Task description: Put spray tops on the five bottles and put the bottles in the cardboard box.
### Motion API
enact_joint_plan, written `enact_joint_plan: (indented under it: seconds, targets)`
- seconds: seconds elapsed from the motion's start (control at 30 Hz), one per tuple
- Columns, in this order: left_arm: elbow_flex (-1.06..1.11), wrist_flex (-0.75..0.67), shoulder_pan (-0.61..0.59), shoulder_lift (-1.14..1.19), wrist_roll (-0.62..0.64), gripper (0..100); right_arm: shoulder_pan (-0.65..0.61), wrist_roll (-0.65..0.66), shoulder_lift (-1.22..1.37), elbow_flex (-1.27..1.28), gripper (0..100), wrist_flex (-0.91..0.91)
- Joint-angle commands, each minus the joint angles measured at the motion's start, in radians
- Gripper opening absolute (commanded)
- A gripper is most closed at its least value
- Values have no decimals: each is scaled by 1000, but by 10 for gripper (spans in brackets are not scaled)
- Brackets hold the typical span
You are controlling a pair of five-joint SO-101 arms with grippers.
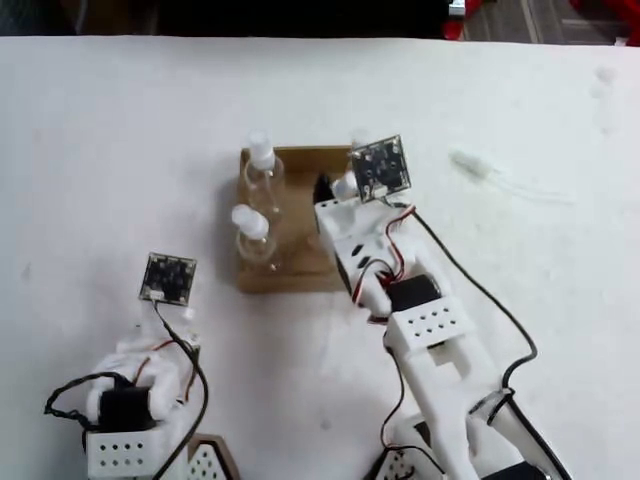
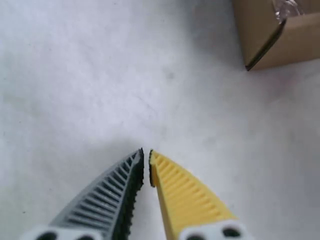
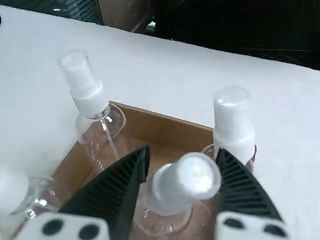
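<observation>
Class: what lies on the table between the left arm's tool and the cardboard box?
Nothing: the stretch of white table between the left tool and the cardboard box is bare, as the left wrist view shows.

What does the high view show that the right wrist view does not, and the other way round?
The high view adds a loose spray top lying on the table to the right of the cardboard box, and the left arm, away from the box. The right wrist view adds how the right claw stands: open, one finger each side of a bottle's cap. Both share the box and two capped bottles standing in it.
</observation>
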Motion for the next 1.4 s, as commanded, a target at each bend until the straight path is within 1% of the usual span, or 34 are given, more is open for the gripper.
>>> enact_joint_plan:
  seconds: [0.0,0.47,0.57,0.73,0.93,1.0,1.1,1.17,1.2,1.3,1.37]
  targets:
    - [-2,-23,13,-8,-6,25,-7,5,-13,-34,190,5]
    - [-2,-23,13,-8,-6,25,-4,3,-28,-31,190,7]
    - [-2,-23,13,-8,-6,25,-7,3,-88,-32,190,71]
    - [-2,-23,13,-8,-6,25,2,-69,-170,-32,190,136]
    - [-2,-23,13,-8,-6,25,-8,-75,-125,-28,186,137]
    - [-2,-23,13,-8,-6,25,-8,-75,-113,-29,138,133]
    - [-2,-23,13,-8,-6,25,-8,-75,-113,-34,2,117]
    - [-2,-23,13,-8,-6,25,-8,-75,-113,-34,44,99]
    - [-2,-23,13,-8,-6,25,-8,-75,-113,-34,49,99]
    - [-2,-23,13,-8,-6,25,-27,-68,-113,-34,11,99]
    - [-2,-23,13,-8,-6,25,-44,-60,-108,-34,19,99]
